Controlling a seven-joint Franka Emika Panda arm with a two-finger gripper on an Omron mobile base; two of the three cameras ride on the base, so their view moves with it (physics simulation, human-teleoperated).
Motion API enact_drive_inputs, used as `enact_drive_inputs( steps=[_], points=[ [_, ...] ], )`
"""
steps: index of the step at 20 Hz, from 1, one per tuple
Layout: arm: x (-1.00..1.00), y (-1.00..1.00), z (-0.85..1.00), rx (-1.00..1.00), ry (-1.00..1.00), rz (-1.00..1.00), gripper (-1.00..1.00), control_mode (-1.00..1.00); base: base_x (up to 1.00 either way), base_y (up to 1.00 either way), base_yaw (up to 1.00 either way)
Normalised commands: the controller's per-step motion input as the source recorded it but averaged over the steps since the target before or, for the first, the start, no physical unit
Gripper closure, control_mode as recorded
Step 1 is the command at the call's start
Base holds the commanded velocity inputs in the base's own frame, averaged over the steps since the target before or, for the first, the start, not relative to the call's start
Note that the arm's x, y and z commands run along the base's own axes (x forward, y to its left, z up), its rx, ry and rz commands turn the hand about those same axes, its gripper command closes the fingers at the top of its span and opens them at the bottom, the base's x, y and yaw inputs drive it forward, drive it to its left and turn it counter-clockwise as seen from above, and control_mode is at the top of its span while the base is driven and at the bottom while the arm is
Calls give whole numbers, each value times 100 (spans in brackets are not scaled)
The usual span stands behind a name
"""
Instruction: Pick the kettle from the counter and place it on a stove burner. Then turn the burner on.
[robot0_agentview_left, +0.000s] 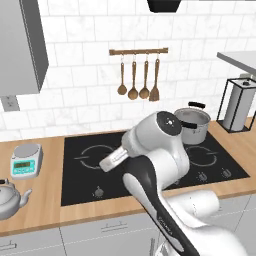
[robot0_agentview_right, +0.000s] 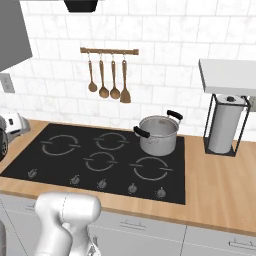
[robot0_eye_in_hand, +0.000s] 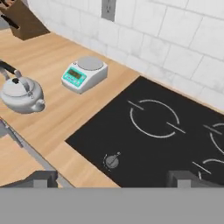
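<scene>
The small silver kettle (robot0_eye_in_hand: 22, 94) stands upright on the wood counter (robot0_eye_in_hand: 57, 118), left of the black cooktop (robot0_eye_in_hand: 175, 144); it also sits at the lower left edge (robot0_agentview_left: 10, 199). My gripper (robot0_eye_in_hand: 113, 179) hangs open above the cooktop's front left corner, nothing between its dark fingertips (robot0_eye_in_hand: 41, 178), well apart from the kettle. A wide stove burner ring (robot0_eye_in_hand: 154, 118) lies ahead of the gripper and appears on the cooktop's left side (robot0_agentview_left: 95, 155) (robot0_agentview_right: 61, 145). A control knob (robot0_eye_in_hand: 112, 161) sits just below the gripper.
A white kitchen scale (robot0_eye_in_hand: 85, 74) (robot0_agentview_left: 26, 161) stands between kettle and wall. A steel pot (robot0_agentview_right: 159, 134) with black handles occupies the back right burner. A paper towel holder (robot0_agentview_right: 226, 125) stands right of the cooktop, a knife block (robot0_eye_in_hand: 19, 19) far left. Wooden utensils (robot0_agentview_right: 107, 75) hang on the wall.
</scene>
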Motion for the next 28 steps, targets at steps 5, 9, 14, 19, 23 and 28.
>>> enact_drive_inputs(
  steps=[5, 9, 14, 19, 23, 28],
  points=[
    [28, 86, 2, -14, 1, 36, -100, -100, 0, 0, 0],
    [28, 76, 0, -21, 13, 33, -100, -100, 0, 0, 0],
    [18, 88, -2, -29, 17, 23, -100, -100, 0, 0, 0],
    [0, 88, -17, -27, 6, 13, -100, -100, 0, 0, 0],
    [1, 83, -51, -22, 3, 5, -100, -100, 0, 0, 0],
    [9, 36, -32, -1, 0, 9, -100, -100, 0, 0, 0]
  ],
)
